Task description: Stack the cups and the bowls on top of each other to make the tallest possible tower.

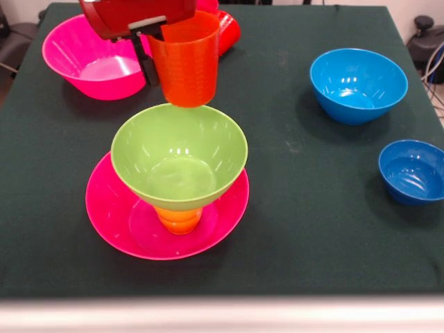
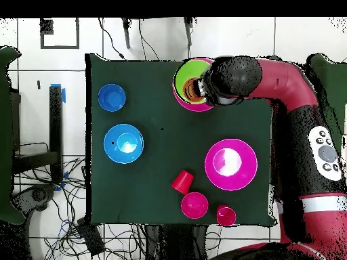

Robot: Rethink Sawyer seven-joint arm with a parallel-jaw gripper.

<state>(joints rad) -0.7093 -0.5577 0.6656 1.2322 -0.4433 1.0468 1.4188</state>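
We see fingers (image 1: 161, 52) gripping orange cup (image 1: 184, 61) just above green bowl (image 1: 179, 157), w/ yellow cup (image 1: 179, 219) & pink bowl (image 1: 118, 222) under it on table (image 1: 305, 229).

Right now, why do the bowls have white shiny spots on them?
Front view: room lights glint off the glossy light blue bowl and green bowl; soft shadows sit beside them on the table. Overhead view: the pink bowl has a bright white glare patch in its middle.

The front view looks obliquely down across the table (image 1: 312, 229) toward the robot at 12 o'clock, close in. The overhead view looks straight down from higher, robot at 3 o'clock. Both share the tabletop.
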